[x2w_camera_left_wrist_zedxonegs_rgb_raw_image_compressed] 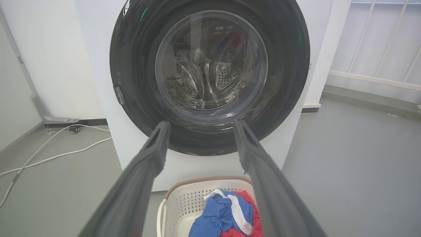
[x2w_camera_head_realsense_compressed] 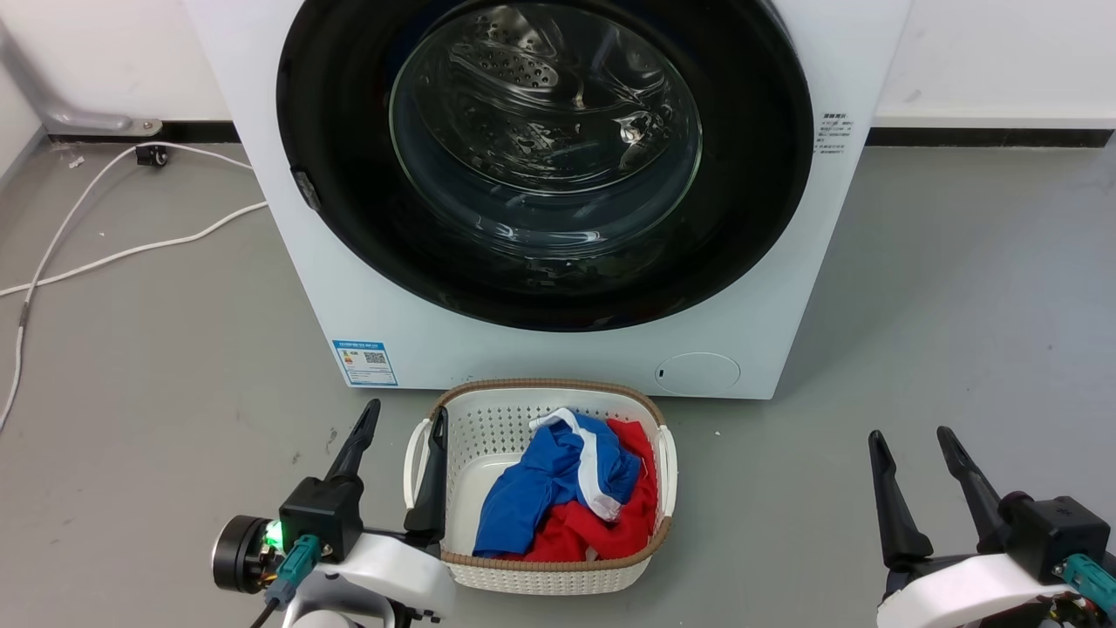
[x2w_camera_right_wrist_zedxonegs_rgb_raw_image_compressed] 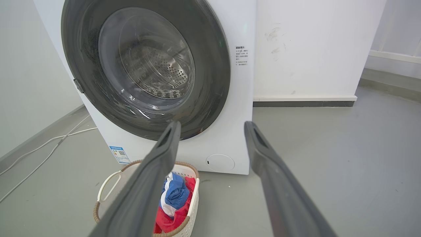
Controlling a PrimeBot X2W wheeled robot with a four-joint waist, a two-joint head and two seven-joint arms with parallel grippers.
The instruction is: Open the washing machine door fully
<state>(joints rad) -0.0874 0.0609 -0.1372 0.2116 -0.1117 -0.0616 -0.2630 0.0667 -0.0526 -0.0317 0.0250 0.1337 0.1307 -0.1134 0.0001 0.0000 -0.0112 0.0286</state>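
Reaching for the washing machine door (x2w_camera_head_realsense_compressed: 545, 131), your open left tool (x2w_camera_head_realsense_compressed: 407, 408) may snag the basket (x2w_camera_head_realsense_compressed: 540, 384) beside it; right tool (x2w_camera_head_realsense_compressed: 910, 433) open too.

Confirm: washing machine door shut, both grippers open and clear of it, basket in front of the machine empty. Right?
One thing is wrong. The basket is not empty: the head view shows blue, red and white clothes in it. The rest holds: the washing machine door is shut, and the left gripper and right gripper are open and clear of it.
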